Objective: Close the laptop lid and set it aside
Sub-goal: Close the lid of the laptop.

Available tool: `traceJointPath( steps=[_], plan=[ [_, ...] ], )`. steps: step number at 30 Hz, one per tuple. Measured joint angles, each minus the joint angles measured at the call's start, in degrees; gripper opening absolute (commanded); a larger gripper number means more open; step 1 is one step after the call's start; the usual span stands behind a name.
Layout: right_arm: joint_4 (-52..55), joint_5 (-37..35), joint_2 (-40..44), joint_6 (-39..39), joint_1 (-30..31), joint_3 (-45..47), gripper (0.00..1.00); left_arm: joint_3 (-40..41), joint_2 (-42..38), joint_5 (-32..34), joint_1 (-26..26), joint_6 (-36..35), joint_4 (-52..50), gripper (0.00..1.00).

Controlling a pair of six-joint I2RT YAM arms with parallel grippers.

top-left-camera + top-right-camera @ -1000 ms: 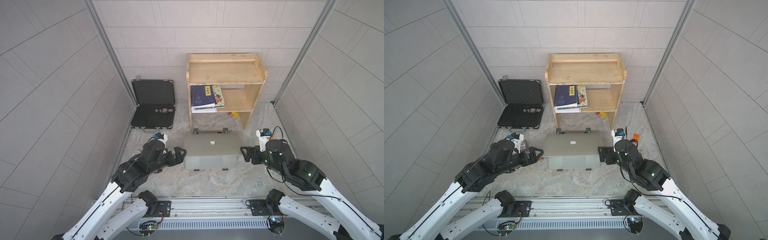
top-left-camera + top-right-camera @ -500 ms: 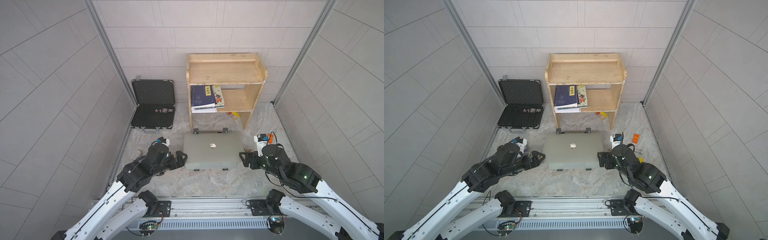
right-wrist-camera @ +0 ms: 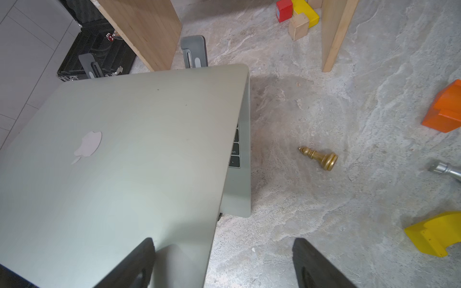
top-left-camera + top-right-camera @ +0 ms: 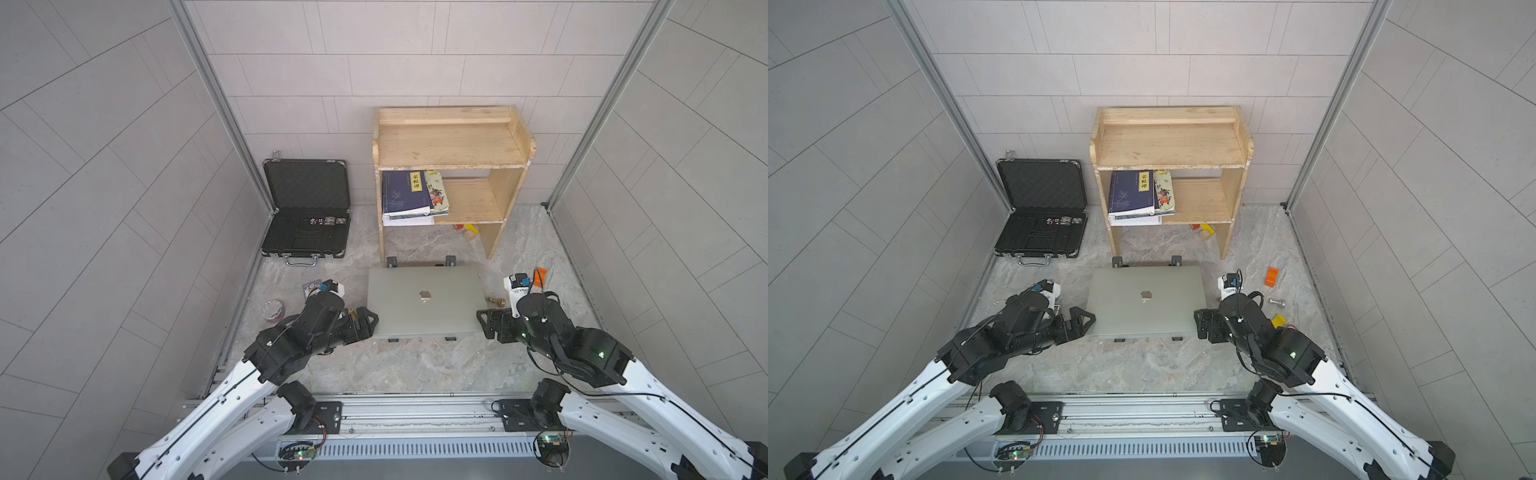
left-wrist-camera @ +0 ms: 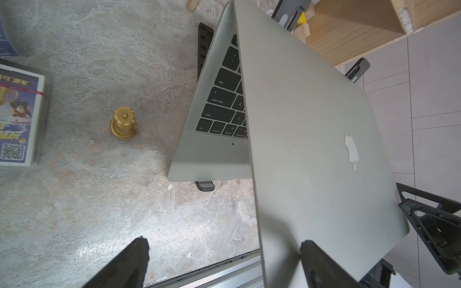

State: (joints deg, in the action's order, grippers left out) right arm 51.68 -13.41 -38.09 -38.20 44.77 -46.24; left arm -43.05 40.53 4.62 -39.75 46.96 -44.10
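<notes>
The laptop (image 4: 424, 303) stands on a dark stand (image 3: 193, 49) in the middle of the tabletop (image 4: 415, 365), about equally far from the left and the right edge. The laptop lid (image 5: 311, 149) is not fully shut. In both wrist views it slopes above the black keyboard (image 5: 222, 99), and a wedge of keys shows at each side. Its outer face with the white apple logo (image 4: 1146, 295) looks upward in both top views.

The left gripper (image 4: 368, 322) is at the near left corner of the lid and its jaws are spread wide. In the left wrist view the side edge of the lid passes between the two fingers (image 5: 319, 264). I cannot tell if a finger touches it.

The right gripper (image 4: 486, 322) is at the near right corner, also with the jaws spread wide. One finger (image 3: 134, 264) is over the lid's outer face and the other is beyond its side edge.

A gold chess piece (image 5: 123, 123) stands upright near the laptop's left side. Another gold piece (image 3: 319, 158) lies on its side near the laptop's right side.

An open black briefcase (image 4: 305, 212) is at the far left corner. A wooden shelf (image 4: 449, 141) stands at the far edge.
</notes>
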Motion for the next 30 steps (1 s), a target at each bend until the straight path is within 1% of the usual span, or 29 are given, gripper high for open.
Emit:
traceJointPath(
  steps=[11, 30],
  plan=[
    [-2.7, -0.6, -1.2, 0.0, 0.0, 2.8, 0.92, 4.1, -0.1, 1.1, -0.2, 0.7, 3.3, 0.95],
    [-9.1, -0.6, -3.8, 0.0, 0.0, 7.2, 0.93, 8.9, -0.4, 3.0, -0.2, 1.6, 6.7, 0.95]
  ],
)
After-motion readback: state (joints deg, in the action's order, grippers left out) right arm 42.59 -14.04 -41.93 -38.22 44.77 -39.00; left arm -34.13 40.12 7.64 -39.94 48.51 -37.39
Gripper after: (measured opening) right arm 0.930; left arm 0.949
